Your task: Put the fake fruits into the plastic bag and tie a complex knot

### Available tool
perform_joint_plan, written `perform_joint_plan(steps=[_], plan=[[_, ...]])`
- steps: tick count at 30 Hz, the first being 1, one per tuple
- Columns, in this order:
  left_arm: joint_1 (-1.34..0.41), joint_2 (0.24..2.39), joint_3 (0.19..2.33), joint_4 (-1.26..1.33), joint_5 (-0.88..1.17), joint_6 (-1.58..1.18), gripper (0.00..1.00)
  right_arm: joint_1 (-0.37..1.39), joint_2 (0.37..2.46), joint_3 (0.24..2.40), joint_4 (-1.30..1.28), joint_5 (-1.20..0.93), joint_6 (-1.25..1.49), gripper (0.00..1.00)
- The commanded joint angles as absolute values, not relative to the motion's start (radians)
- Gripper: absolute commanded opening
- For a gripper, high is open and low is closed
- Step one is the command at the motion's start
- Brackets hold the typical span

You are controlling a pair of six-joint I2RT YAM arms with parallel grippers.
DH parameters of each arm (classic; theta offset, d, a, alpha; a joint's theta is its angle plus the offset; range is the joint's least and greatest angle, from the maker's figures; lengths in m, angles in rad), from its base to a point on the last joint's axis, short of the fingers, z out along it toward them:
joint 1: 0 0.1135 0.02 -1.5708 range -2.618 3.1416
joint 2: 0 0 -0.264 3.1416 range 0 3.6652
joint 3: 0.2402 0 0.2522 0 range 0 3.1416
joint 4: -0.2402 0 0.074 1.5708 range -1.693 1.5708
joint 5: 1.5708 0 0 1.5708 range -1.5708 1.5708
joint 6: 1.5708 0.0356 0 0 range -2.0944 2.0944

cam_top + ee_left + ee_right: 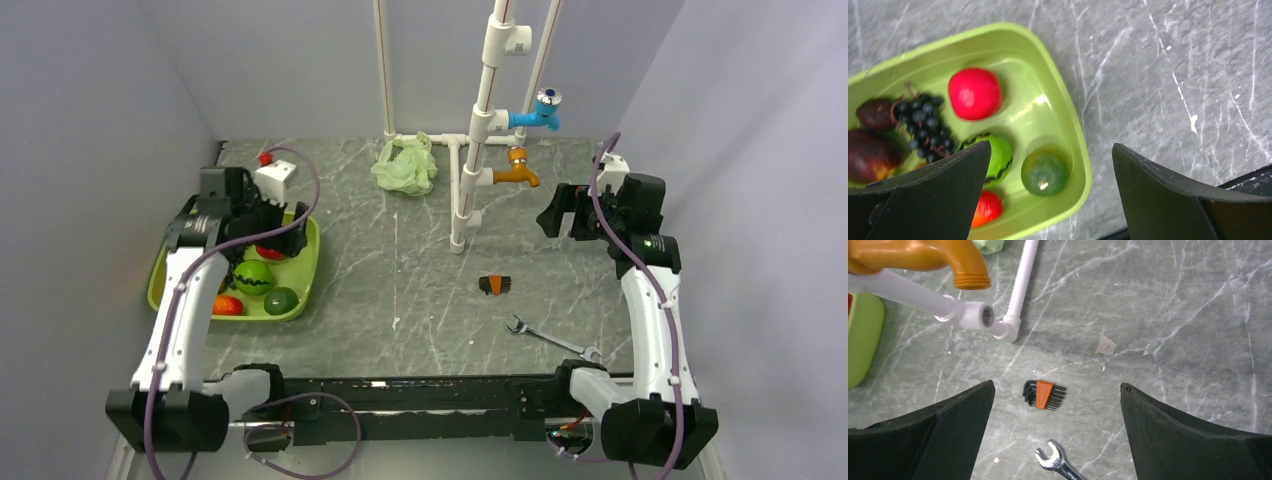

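The fake fruits lie in a lime-green tray (300, 290) at the left: a green striped one (254, 277), a dark green one (281, 300) and a red-orange one (228, 305). The left wrist view shows a red fruit (974, 93), dark grapes (923, 122), a maroon fruit (868, 155), the striped green one (1000, 155) and the dark green one (1044, 172). My left gripper (285, 235) (1050, 150) hangs open and empty above the tray. The plastic bag (405, 168) lies crumpled at the back centre. My right gripper (557, 212) (1057, 385) is open and empty, raised at the right.
A white pipe stand (465, 180) with a blue tap (540, 108) and an orange tap (515, 172) stands mid-table. A hex key set (495, 285) (1044, 394) and a wrench (550, 340) (1055, 462) lie at the front right.
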State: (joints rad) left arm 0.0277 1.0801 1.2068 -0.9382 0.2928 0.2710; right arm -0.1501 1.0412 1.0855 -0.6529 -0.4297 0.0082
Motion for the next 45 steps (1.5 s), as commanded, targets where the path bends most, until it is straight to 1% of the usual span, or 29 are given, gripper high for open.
perform_joint_plan(steps=[1, 6, 12, 19, 24, 27, 28, 29, 30, 32, 34, 35, 36, 38, 42, 45], plan=[[-0.047, 1.242, 1.303, -0.76, 0.327, 0.24, 0.99, -0.155, 0.965, 1.12, -0.629, -0.444, 0.104, 1.0], [-0.122, 1.568, 1.542, -0.645, 0.413, 0.186, 0.99, -0.155, 0.921, 1.133, -0.64, -0.478, 0.133, 1.0], [-0.181, 1.857, 1.752, -0.417, 0.508, 0.079, 0.99, -0.156, 0.923, 1.153, -0.676, -0.424, 0.139, 1.0], [-0.242, 2.205, 2.067, -0.356, 0.554, 0.021, 0.99, -0.157, 0.904, 1.168, -0.713, -0.402, 0.112, 1.0], [-0.277, 2.341, 2.144, -0.34, 0.546, 0.007, 0.99, -0.158, 0.901, 1.201, -0.775, -0.457, 0.036, 1.0], [-0.289, 2.37, 2.12, -0.351, 0.546, -0.01, 0.99, -0.155, 0.901, 1.211, -0.812, -0.517, -0.037, 1.0], [-0.293, 2.368, 2.093, -0.351, 0.544, -0.033, 0.98, -0.154, 0.897, 1.208, -0.827, -0.546, -0.067, 1.0], [-0.297, 2.365, 2.077, -0.357, 0.536, -0.039, 0.95, -0.152, 0.893, 1.202, -0.842, -0.572, -0.097, 1.0], [-0.3, 2.364, 2.069, -0.372, 0.534, -0.041, 0.87, -0.15, 0.888, 1.193, -0.859, -0.587, -0.126, 1.0], [-0.302, 2.365, 2.065, -0.422, 0.561, -0.041, 0.57, -0.142, 0.876, 1.169, -0.886, -0.597, -0.188, 1.0], [-0.303, 2.345, 2.037, -0.463, 0.594, -0.048, 0.24, -0.131, 0.866, 1.142, -0.895, -0.588, -0.251, 1.0], [-0.302, 2.32, 2.009, -0.475, 0.609, -0.048, 0.11, -0.122, 0.864, 1.129, -0.901, -0.58, -0.287, 1.0], [-0.302, 2.289, 1.966, -0.48, 0.624, -0.043, 0.01, -0.109, 0.867, 1.118, -0.909, -0.569, -0.321, 1.0], [-0.3, 2.186, 1.85, -0.471, 0.653, -0.032, 0.0, -0.046, 0.877, 1.097, -0.927, -0.529, -0.382, 1.0], [-0.271, 1.858, 1.481, -0.353, 0.737, -0.114, 0.0, 0.153, 0.845, 1.023, -0.904, -0.415, -0.437, 1.0], [-0.251, 1.668, 1.321, -0.376, 0.807, -0.149, 0.0, 0.284, 0.82, 0.972, -0.861, -0.392, -0.436, 1.0]])
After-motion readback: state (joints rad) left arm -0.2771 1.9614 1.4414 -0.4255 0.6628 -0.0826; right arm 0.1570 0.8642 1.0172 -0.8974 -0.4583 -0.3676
